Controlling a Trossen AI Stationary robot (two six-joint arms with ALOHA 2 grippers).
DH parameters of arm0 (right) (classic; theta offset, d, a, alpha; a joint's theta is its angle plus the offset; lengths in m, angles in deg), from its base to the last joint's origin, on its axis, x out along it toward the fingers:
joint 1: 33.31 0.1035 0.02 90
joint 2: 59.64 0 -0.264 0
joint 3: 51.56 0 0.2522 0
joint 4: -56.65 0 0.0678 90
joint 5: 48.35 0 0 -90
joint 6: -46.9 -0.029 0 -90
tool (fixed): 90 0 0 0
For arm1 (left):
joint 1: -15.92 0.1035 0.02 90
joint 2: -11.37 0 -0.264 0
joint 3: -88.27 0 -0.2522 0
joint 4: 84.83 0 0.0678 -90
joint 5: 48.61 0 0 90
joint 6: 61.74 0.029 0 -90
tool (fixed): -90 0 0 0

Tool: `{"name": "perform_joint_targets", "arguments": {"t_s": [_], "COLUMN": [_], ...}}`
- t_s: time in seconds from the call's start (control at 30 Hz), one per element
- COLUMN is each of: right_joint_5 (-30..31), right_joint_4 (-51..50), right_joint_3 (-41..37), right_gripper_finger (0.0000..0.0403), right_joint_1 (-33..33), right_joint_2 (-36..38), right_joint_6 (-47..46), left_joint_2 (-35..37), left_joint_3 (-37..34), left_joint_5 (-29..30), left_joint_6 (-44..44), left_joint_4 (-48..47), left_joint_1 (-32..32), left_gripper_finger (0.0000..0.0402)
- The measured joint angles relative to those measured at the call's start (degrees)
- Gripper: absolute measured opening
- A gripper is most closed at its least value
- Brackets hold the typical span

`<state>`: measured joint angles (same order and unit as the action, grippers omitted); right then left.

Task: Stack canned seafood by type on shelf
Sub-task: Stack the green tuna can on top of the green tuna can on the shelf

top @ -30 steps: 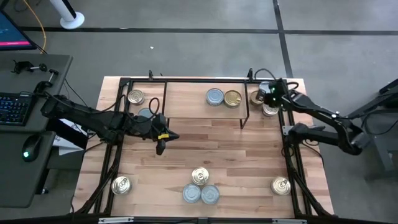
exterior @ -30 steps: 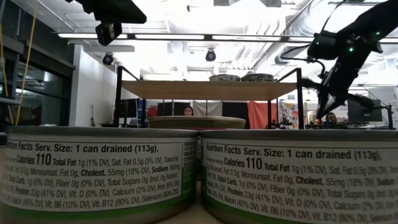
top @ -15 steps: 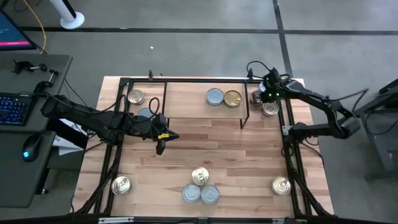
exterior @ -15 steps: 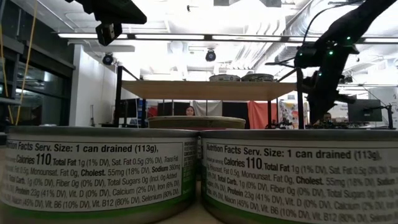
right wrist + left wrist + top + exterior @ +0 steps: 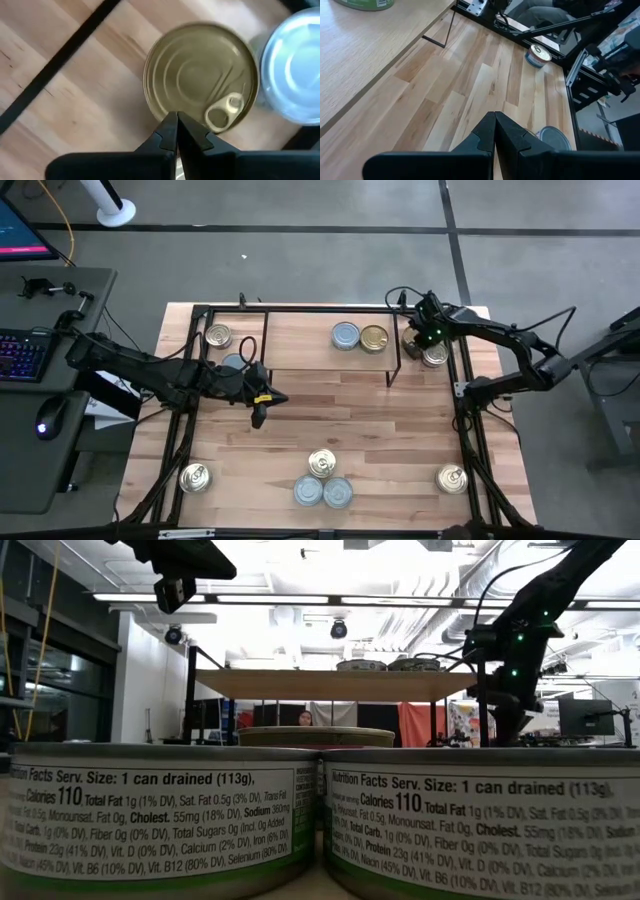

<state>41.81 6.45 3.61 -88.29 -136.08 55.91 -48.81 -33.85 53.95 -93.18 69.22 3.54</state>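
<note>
The shelf (image 5: pixel 320 345) stands at the table's far middle with a pale blue-silver can (image 5: pixel 345 335) and a gold can (image 5: pixel 374 338) on its board. Right of the shelf's right leg a gold can with a pull tab (image 5: pixel 200 75) and a silver can (image 5: pixel 295 70) stand on the table. My right gripper (image 5: pixel 176 116) is shut and points steeply down over the gold can's rim. My left gripper (image 5: pixel 258 418) is shut and hangs above the table left of centre, holding nothing. My right gripper's shut fingertips stand over the gold can's rim (image 5: pixel 165 112), on the side near its pull tab, coming from above. Whether they touch the lid I cannot tell.
A black leg of the shelf (image 5: pixel 60 65) runs close beside the gold can. More cans stand at the near edge: a cluster (image 5: pixel 322 480) in the middle, one at the left (image 5: pixel 195 477) and one at the right (image 5: pixel 452 478). A silver can (image 5: pixel 217 335) stands at the far left.
My right gripper has gone slightly toward the table's left edge, staying by the gold can next to the shelf's leg. It has rolled about its own axis and sunk a little, staying shut.
</note>
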Motion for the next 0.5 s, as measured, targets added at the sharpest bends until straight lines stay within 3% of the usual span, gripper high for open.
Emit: {"name": "perform_joint_targets", "arguments": {"t_s": [0.5], "right_joint_5": [0.3], "right_joint_4": [4.1], "right_joint_3": [0.1], "right_gripper_finger": [0.0000], "right_joint_1": [0.0], "right_joint_2": [-0.4], "right_joint_6": [15.3], "left_joint_2": [0.0], "left_joint_3": [0.0], "left_joint_5": [0.2], "left_joint_6": [-0.3], "left_joint_4": [0.0], "left_joint_1": [0.0], "left_gripper_finger": [0.0000]}}
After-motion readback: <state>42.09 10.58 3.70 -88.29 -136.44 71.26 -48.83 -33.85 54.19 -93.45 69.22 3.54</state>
